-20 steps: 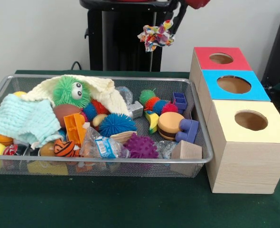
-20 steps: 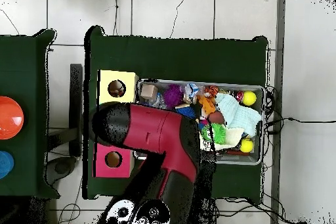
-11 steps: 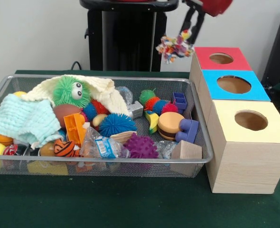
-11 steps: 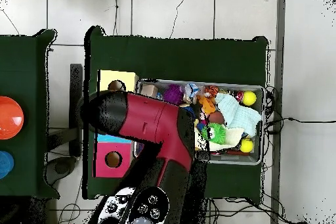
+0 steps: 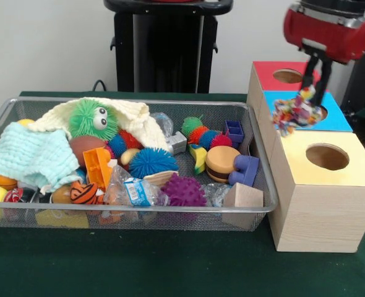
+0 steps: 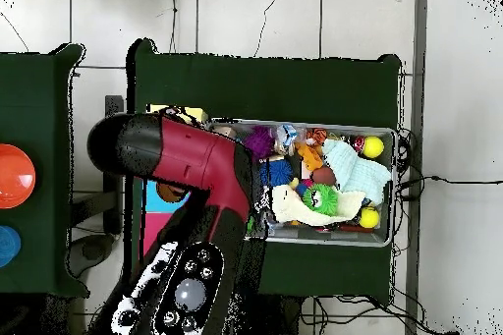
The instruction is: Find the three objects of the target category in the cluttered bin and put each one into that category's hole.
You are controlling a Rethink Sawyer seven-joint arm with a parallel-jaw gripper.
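Note:
My gripper [image 5: 312, 88] hangs from the red arm head [image 5: 328, 31] above the row of boxes. It is shut on a multicoloured rag scrap [image 5: 291, 114], which dangles over the near left edge of the blue box [image 5: 275, 117], beside its hole [image 5: 306, 110]. The red box [image 5: 266, 74] stands behind the blue one and the yellow box [image 5: 300, 174] in front of it. In the overhead view the arm [image 6: 177, 154] covers most of the boxes and hides the gripper.
The wire bin [image 5: 139, 210] left of the boxes holds a green fuzzy toy [image 5: 93, 119], a pale blue cloth [image 5: 31, 154], a cream cloth [image 5: 139, 117], spiky balls, a burger toy [image 5: 221, 162] and a wooden block [image 5: 241, 197]. In the overhead view the bin [image 6: 388, 238] lies right of the arm.
The gripper has carried the rag scrap from behind the bin's far side to the right and downward, to above the blue box. The bin's contents have not moved.

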